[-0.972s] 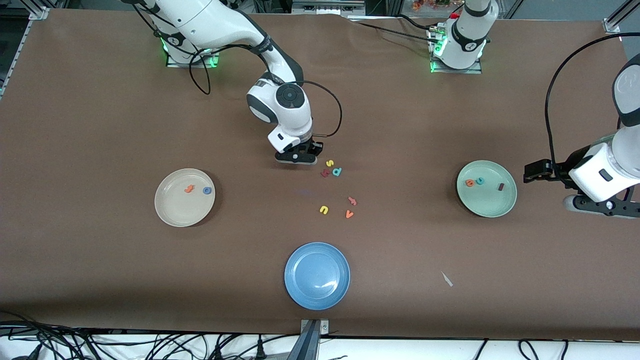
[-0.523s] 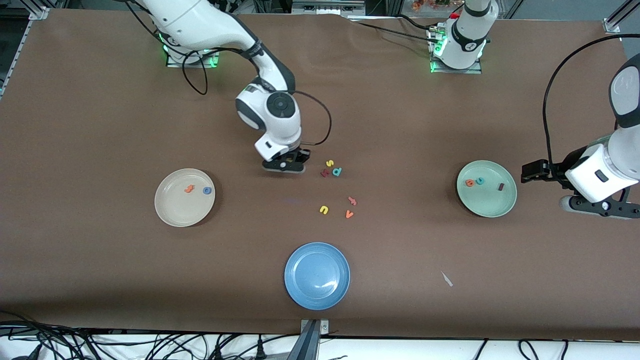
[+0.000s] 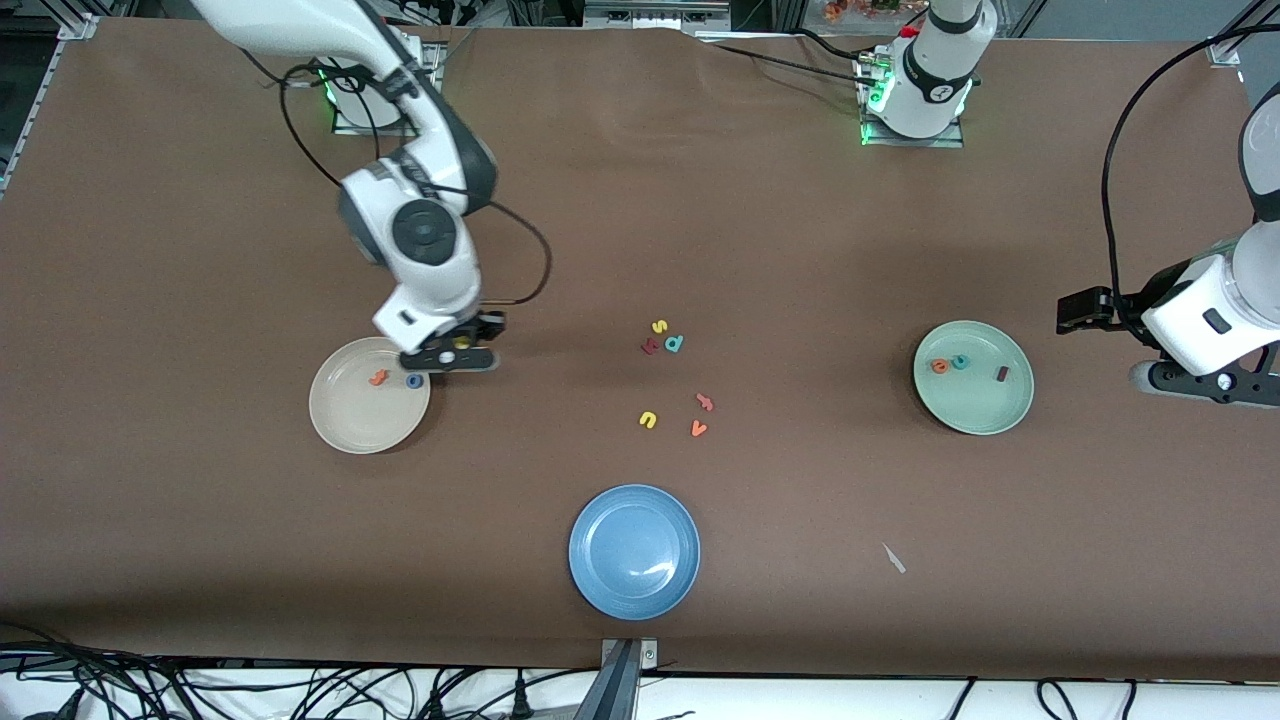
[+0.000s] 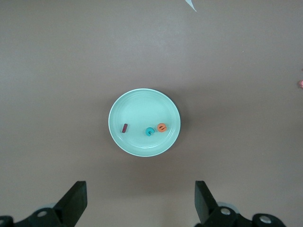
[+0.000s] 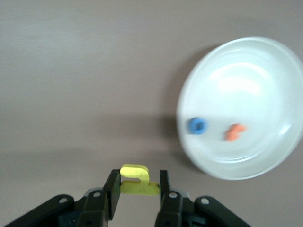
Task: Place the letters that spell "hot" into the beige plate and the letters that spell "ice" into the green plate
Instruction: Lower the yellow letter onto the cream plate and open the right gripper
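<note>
Two letters lie in the beige plate [image 3: 352, 420], three in the green plate [image 3: 975, 415]. The right gripper [image 5: 136, 191] pinches the yellow h [image 5: 137, 179] between its fingers; the left gripper [image 4: 139, 203] gapes wide, holding nothing

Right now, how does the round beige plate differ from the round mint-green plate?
The round beige plate holds two foam letters, a blue o and an orange t; the round mint-green plate holds three: an orange e, a teal c and a maroon i. Beige lies toward the right arm's end, green toward the left arm's. Both are shallow, rimmed and alike in size.
</note>
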